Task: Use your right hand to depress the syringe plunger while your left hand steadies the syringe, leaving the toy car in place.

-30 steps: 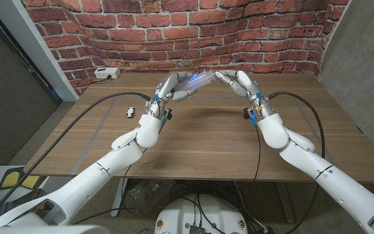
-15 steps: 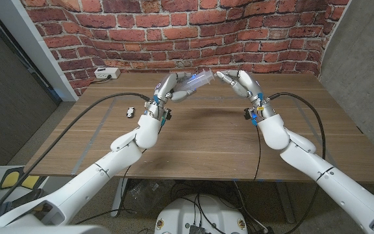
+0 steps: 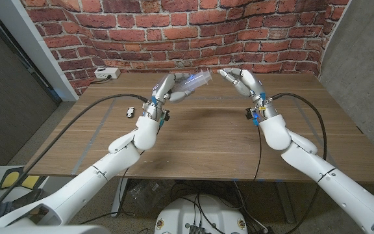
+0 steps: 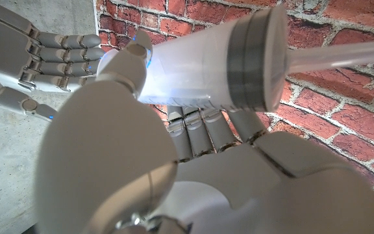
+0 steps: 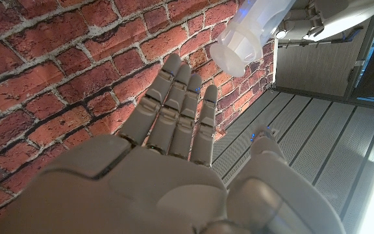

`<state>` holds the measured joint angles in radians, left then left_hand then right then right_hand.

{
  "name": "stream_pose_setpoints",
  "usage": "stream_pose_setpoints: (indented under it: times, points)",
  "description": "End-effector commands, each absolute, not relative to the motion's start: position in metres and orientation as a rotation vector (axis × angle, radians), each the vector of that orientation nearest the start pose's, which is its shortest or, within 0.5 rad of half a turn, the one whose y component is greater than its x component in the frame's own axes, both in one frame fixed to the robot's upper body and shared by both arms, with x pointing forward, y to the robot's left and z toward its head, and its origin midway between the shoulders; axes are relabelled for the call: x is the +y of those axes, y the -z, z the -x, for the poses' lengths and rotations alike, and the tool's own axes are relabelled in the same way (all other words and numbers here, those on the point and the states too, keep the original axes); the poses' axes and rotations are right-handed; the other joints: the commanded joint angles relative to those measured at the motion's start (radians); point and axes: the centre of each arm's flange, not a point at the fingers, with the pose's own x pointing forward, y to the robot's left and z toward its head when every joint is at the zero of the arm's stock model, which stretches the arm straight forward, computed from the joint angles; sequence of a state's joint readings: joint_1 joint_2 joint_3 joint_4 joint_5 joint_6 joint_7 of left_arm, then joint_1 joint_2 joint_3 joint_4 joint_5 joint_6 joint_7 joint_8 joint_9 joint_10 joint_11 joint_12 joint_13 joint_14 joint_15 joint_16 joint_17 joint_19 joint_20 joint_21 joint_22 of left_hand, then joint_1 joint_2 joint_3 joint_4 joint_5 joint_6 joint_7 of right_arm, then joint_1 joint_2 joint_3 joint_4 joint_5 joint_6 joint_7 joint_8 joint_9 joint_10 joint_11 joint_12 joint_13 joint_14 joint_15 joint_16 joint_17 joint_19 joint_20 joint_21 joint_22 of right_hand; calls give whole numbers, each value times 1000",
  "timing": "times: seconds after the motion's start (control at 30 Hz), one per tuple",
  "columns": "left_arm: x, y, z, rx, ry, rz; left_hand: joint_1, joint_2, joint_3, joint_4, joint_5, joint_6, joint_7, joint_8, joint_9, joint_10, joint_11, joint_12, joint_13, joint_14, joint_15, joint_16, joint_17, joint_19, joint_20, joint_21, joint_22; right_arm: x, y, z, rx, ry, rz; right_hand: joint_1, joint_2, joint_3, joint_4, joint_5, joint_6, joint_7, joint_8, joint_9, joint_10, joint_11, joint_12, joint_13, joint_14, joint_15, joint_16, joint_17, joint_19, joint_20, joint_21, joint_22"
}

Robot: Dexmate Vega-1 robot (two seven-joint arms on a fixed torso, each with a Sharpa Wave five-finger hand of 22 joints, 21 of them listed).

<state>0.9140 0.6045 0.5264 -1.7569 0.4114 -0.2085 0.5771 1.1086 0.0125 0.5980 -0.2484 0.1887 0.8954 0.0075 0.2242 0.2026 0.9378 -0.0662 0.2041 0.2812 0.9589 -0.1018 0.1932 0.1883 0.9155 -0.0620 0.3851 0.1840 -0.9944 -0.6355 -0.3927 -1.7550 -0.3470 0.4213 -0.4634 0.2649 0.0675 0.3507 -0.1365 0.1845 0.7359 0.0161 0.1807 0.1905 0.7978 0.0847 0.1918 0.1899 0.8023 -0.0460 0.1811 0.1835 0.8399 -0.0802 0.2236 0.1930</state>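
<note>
The syringe (image 3: 196, 80) is held up in the air above the far half of the wooden table (image 3: 206, 140), in front of the brick wall (image 3: 193, 29). Its long axis runs roughly level across the table's width, tilted a little upward toward the right hand, with its wide end pointing at that hand. In the left wrist view the clear barrel (image 4: 206, 62) shows a grey band near its nozzle end, and a thin clear rod runs on from that end. No writing can be read on it.

Left of the syringe, the toy car (image 3: 130, 112) sits low on the table near a black cable, well apart from both hands. A white socket block (image 3: 106, 73) lies farther back by the wall.

The left hand (image 3: 169, 90) grips the syringe's barrel, fingers wrapped around it.

Right of the syringe, the right hand (image 3: 244, 83) holds nothing; its fingers are loosely curved and apart, with their tips just beside the syringe's wide end and a small gap between. In the right wrist view the syringe's flared end (image 5: 239, 49) sits just past the fingertips (image 5: 190, 81).
</note>
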Motion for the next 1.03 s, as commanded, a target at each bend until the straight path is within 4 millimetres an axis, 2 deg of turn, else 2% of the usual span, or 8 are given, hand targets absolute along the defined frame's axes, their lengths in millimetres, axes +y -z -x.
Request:
stream_pose_setpoints:
  times: [0.03, 0.17, 0.43, 1.03]
  points:
    - [182, -28, -530, -1168, -171, -782, 35, 95, 105, 101, 4, 78, 4, 8, 5, 58, -48, 6, 2, 45, -58, 6, 3, -3, -5, 4, 2, -207, -30, -515, -1152, 41, 746, 4, -11, 0, 0, -1, -63, 13, -10, 4, -64, 15, -12, 1, -46, 17, -5, 6, -39, 13, -17, 1]
    - [191, -29, -530, -1159, -182, -768, 35, 95, 105, 101, 5, 77, 5, 8, 5, 58, -48, 6, 3, 44, -59, 6, 3, -4, -4, 4, 2, -210, -29, -518, -1128, 28, 697, 2, -13, -1, 1, -1, -97, 28, -7, 4, -92, 26, -11, 2, -71, 29, -4, 6, -56, 23, -21, 1]
    - [197, -30, -530, -1154, -207, -754, 34, 96, 107, 101, 5, 77, 4, 7, 5, 56, -50, 6, 4, 43, -60, 5, 3, -4, -4, 5, 2, -217, -28, -520, -1112, 32, 646, 0, -14, -2, 2, -1, -102, 29, -4, 4, -99, 25, -9, 2, -80, 26, -4, 6, -62, 25, -22, 1]
    - [189, -28, -529, -1144, -209, -745, 33, 95, 108, 100, 5, 80, 3, 7, 5, 59, -49, 6, 4, 43, -59, 6, 3, -7, -4, 6, 2, -232, -24, -526, -1077, 7, 562, -2, -15, -3, 4, -2, -103, 34, 2, 4, -97, 18, -2, 2, -80, 26, 1, 6, -61, 23, -20, 1]
